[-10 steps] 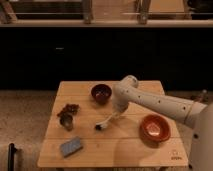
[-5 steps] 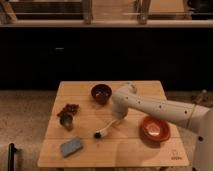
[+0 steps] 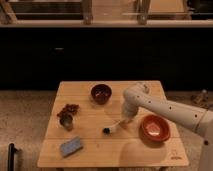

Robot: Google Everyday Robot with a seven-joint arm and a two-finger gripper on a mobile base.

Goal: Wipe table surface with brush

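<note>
Camera view: the bench (image 3: 95, 155), a square plank top, is seen from above with the white arm reaching in from the right. The pincer (image 3: 127, 119) is lowered near the middle of the bench and is pinched on the pale handle of the brush (image 3: 113, 127). The brush is held slanted, so that its dark head rests on the wood left of the pincer, a pose suited to dragging the bristles across the planks. A dark bowl (image 3: 101, 93), an orange bowl (image 3: 154, 127), a metal cup (image 3: 66, 121) and a grey-blue sponge (image 3: 71, 146) are set toward the edges, leaving the centre as the likely wiping zone. Compared with one second before, the brush head is drawn rightward; the other items are unmoved.
</note>
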